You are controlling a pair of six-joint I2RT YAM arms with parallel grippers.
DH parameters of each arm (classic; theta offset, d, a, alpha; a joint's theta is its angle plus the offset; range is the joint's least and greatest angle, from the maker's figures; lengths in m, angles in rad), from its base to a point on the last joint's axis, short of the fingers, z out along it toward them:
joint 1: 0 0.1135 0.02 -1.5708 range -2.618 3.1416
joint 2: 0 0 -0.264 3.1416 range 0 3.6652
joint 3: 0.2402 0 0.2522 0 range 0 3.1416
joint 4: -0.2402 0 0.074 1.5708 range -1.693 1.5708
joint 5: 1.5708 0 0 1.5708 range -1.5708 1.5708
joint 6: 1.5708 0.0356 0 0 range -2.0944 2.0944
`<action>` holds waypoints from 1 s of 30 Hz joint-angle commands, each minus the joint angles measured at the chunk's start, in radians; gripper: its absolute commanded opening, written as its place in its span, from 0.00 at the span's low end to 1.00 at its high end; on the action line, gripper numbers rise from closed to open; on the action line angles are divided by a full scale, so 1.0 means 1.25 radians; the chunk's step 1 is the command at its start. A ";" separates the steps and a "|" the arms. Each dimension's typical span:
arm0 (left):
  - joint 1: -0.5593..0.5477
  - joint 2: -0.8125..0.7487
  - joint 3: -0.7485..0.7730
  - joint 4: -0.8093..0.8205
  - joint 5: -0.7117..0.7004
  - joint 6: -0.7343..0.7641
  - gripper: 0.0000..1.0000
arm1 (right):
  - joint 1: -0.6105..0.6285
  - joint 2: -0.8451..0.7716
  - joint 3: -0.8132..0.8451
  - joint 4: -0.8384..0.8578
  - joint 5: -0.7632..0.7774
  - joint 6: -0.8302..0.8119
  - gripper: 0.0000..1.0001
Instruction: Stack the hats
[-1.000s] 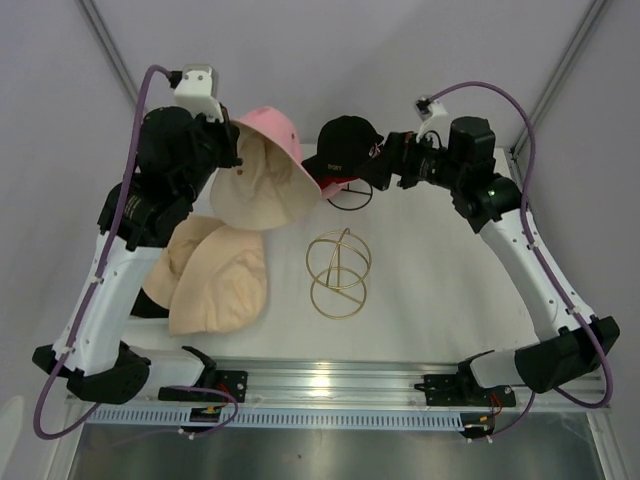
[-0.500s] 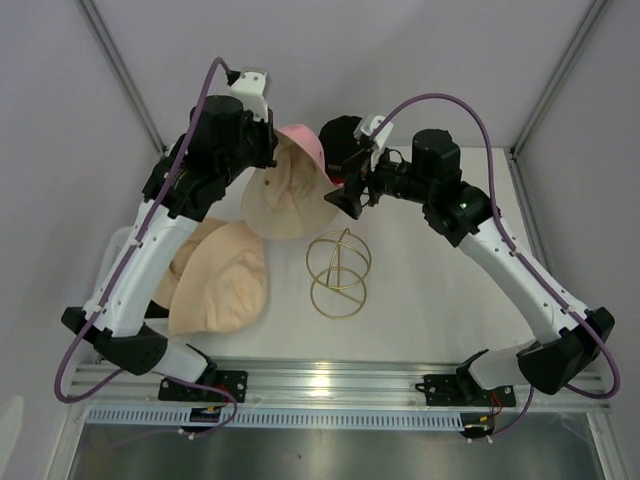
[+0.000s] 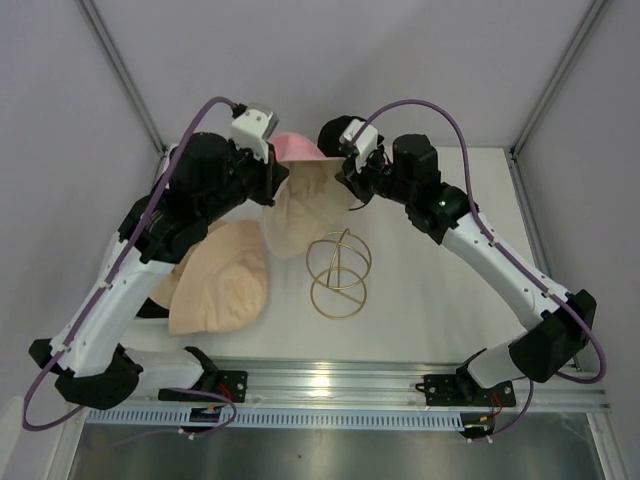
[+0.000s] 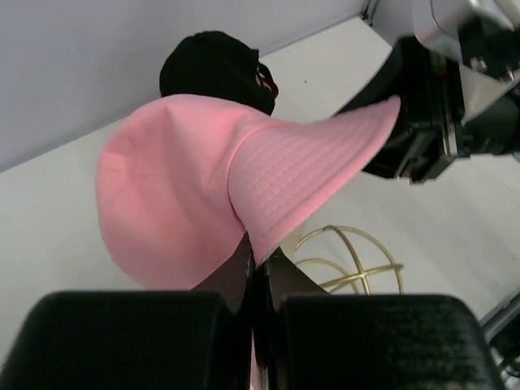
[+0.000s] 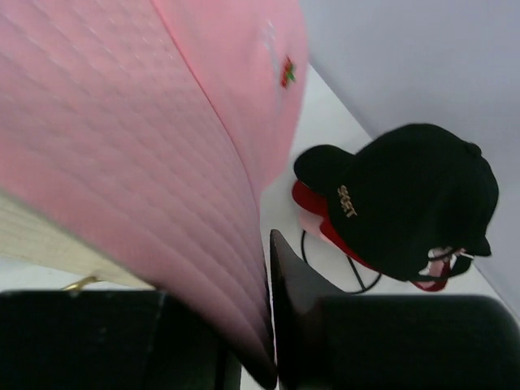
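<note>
The pink bucket hat [image 3: 300,150] hangs in the air at the back middle, its cream lining facing the camera. My left gripper [image 3: 272,182] is shut on its brim from the left; in the left wrist view the brim [image 4: 309,175] runs into the closed jaws of that gripper [image 4: 258,258]. My right gripper [image 3: 352,185] meets the hat's right side. In the right wrist view the pink brim [image 5: 122,122] lies pinched between this gripper's [image 5: 264,260] nearly closed fingers. The wide beige hat [image 3: 222,275] lies flat on the table at the left.
A gold wire hoop frame [image 3: 338,270] lies on the table just below the held hat. The black baseball cap [image 5: 406,199] with its red under-visor sits on a black wire frame at the back, behind my right arm. Enclosure walls stand close behind.
My left arm carried the pink hat right toward the middle. My right gripper swung left from the black cap to the hat's brim and closed on it.
</note>
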 commanded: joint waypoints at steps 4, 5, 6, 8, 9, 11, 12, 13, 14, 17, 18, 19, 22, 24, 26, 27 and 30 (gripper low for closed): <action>-0.034 -0.126 -0.158 0.117 0.011 0.115 0.01 | -0.037 -0.044 -0.088 0.103 0.080 -0.020 0.21; -0.034 -0.141 -0.209 0.132 0.009 0.152 0.01 | -0.043 -0.042 -0.094 0.110 0.070 -0.012 0.20; -0.034 -0.163 -0.224 0.158 0.000 0.174 0.01 | -0.048 -0.040 -0.094 0.121 0.061 -0.004 0.18; -0.034 -0.174 -0.264 0.168 -0.052 0.213 0.01 | -0.047 -0.030 -0.098 0.131 0.048 0.009 0.15; -0.034 -0.176 -0.266 0.162 -0.058 0.221 0.01 | -0.048 -0.028 -0.100 0.137 0.046 0.014 0.13; -0.038 -0.176 -0.280 0.164 -0.078 0.244 0.01 | -0.048 -0.018 -0.115 0.151 0.050 0.023 0.10; -0.040 -0.172 -0.287 0.170 -0.100 0.254 0.01 | -0.048 -0.015 -0.121 0.186 0.057 0.025 0.03; -0.043 -0.167 -0.285 0.174 -0.122 0.266 0.01 | -0.048 -0.009 -0.122 0.202 0.062 0.030 0.01; -0.043 -0.162 -0.284 0.187 -0.144 0.286 0.01 | -0.050 0.007 -0.119 0.237 0.061 0.046 0.00; -0.041 -0.142 -0.271 0.213 -0.218 0.319 0.01 | -0.048 0.065 -0.054 0.256 0.002 0.064 0.00; -0.041 -0.138 -0.272 0.224 -0.237 0.325 0.01 | -0.047 0.081 -0.032 0.250 -0.022 0.069 0.00; -0.041 -0.134 -0.273 0.236 -0.245 0.341 0.01 | -0.041 0.097 0.004 0.248 -0.025 0.072 0.00; -0.028 -0.129 -0.295 0.291 -0.242 0.357 0.01 | -0.026 0.133 0.019 0.262 -0.009 0.071 0.00; -0.012 -0.129 -0.305 0.292 -0.220 0.342 0.01 | -0.025 0.139 0.010 0.264 0.006 0.068 0.00; -0.016 -0.139 -0.316 0.248 -0.192 0.302 0.01 | -0.026 0.131 -0.024 0.255 0.024 0.064 0.00; -0.018 -0.147 -0.322 0.230 -0.179 0.280 0.01 | -0.026 0.121 -0.044 0.255 0.047 0.064 0.00; -0.068 -0.202 -0.403 0.215 -0.134 0.233 0.01 | -0.039 0.057 -0.148 0.293 0.076 0.075 0.00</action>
